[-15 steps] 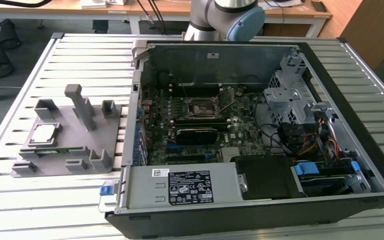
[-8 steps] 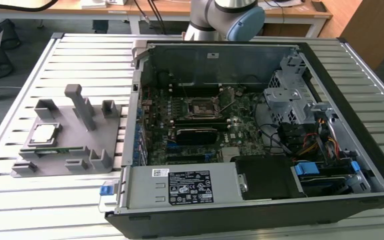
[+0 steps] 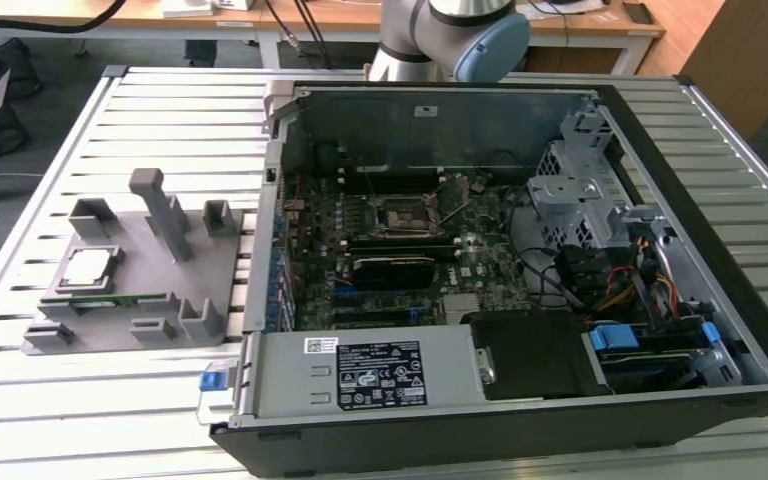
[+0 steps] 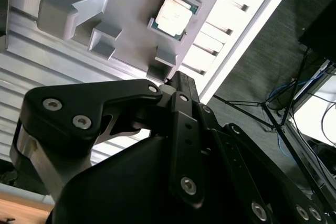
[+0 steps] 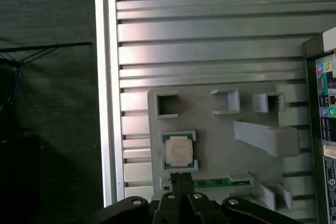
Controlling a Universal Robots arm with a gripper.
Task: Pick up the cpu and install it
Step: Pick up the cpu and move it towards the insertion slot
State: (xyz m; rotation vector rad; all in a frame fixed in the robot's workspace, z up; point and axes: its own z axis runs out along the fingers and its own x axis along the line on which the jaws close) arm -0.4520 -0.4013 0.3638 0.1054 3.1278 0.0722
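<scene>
Approach stage: the end effector (image 5: 181,179), fingertips pressed together and empty, hovers with the cpu (image 5: 178,150) just ahead in its grey fixture (image 5: 215,145). Gripping likely calls for spreading and centring.

A robotics lab or test workshop, set up for computer assembly.

A robot arm (image 3: 444,40) rises at the edge of a slatted metal table (image 3: 157,400). On the table an open computer case (image 3: 651,110) shows its motherboard (image 3: 491,230), and a grey plastic fixture (image 3: 144,290) keeps a loose cpu (image 3: 91,268). Wooden desks (image 3: 344,18) stand beyond. In the second wrist view, cables (image 4: 294,90) and a stand's thin legs (image 4: 252,111) are over dark carpet (image 4: 247,66).
</scene>
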